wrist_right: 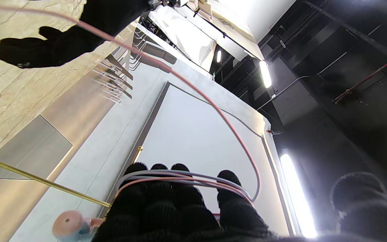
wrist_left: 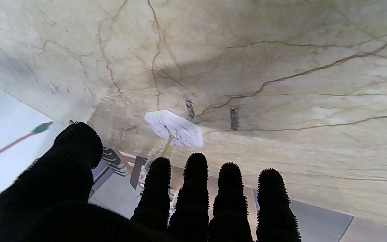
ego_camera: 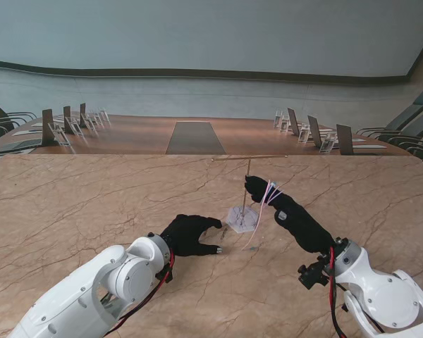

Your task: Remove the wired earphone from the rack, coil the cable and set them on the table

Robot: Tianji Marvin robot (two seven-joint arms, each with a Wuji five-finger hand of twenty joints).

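From the stand view, the rack (ego_camera: 244,204) stands mid-tabletop (ego_camera: 92,204): a thin gold post on a pale hexagonal base. The right robot hand (ego_camera: 264,191) is raised just beside the post, the pink earphone cable (ego_camera: 262,215) looped around its fingers, one strand trailing toward the base. The left robot hand (ego_camera: 190,234) hovers left of the base, fingers spread, empty.

Left wrist view: the base (wrist_left: 174,128) lies just past the fingertips (wrist_left: 196,164).

Right wrist view: several cable turns (wrist_right: 183,177) circle the fingers (wrist_right: 160,188); a pink earbud (wrist_right: 68,226) sits by the palm.
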